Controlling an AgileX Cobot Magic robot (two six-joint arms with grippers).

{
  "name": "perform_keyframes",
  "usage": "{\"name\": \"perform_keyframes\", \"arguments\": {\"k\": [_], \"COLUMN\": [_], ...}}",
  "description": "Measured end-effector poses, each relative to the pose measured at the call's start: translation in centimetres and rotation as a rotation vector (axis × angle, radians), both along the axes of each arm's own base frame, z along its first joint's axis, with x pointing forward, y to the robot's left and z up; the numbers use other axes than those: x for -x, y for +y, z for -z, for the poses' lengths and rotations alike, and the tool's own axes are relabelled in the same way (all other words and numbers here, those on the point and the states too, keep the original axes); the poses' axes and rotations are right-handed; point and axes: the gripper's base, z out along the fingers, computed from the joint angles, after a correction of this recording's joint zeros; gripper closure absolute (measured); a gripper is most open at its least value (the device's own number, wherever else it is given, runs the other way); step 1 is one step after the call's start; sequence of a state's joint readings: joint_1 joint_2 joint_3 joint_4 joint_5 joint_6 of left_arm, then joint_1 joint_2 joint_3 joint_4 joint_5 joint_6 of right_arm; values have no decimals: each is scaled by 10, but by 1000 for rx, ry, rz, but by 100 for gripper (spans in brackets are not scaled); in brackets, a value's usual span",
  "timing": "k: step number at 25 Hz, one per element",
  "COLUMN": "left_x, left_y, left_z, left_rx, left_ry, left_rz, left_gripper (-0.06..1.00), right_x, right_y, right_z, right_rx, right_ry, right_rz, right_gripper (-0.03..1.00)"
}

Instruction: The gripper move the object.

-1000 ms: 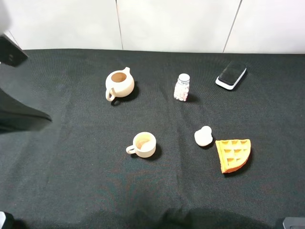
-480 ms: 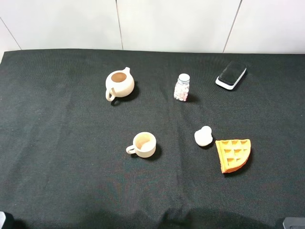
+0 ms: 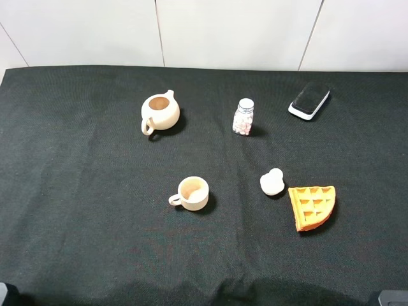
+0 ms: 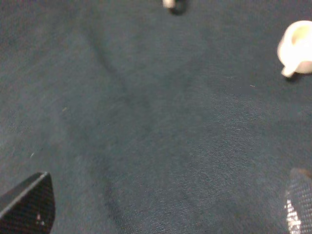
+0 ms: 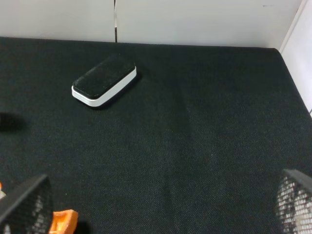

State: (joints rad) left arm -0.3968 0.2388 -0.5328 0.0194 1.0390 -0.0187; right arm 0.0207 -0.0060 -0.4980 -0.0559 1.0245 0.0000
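Observation:
The object, a small cream-white lid with a knob (image 3: 272, 182), lies on the black cloth just left of an orange waffle piece (image 3: 312, 206). It does not show in either wrist view. My left gripper (image 4: 163, 204) is open and empty, high over bare cloth, with a cream cup (image 4: 297, 46) ahead of it. My right gripper (image 5: 161, 202) is open and empty over the cloth. In the exterior view only small parts of the arms show at the bottom corners, far from the lid.
A cream teapot (image 3: 159, 112) stands at the back left and a cream handled cup (image 3: 190, 193) in the middle. A small bottle (image 3: 243, 116) and a black-and-white block (image 3: 310, 99) stand at the back right. The block (image 5: 103, 80) and an orange waffle edge (image 5: 63, 220) show in the right wrist view.
One second ago a dark arm part covered the left edge of the exterior view. It has left that view. The tabletop items have not moved.

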Motion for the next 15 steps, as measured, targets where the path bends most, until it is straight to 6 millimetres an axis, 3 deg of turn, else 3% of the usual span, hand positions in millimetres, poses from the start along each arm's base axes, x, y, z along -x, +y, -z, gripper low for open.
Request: {"name": "perform_keyframes", "arguments": {"k": [4, 15], "left_x": [11, 31], "left_y": [4, -2], "left_z": [10, 11], "left_rx": [-17, -51], "left_ry": [-43, -192], "left_rz": [-83, -189], "left_gripper": [-5, -5], "right_x": [0, 0], "right_y": [0, 0], "right_z": [0, 0], "right_rx": [0, 0], "right_ry": [0, 0], "right_rz": [0, 0], "right_gripper": [27, 27]}}
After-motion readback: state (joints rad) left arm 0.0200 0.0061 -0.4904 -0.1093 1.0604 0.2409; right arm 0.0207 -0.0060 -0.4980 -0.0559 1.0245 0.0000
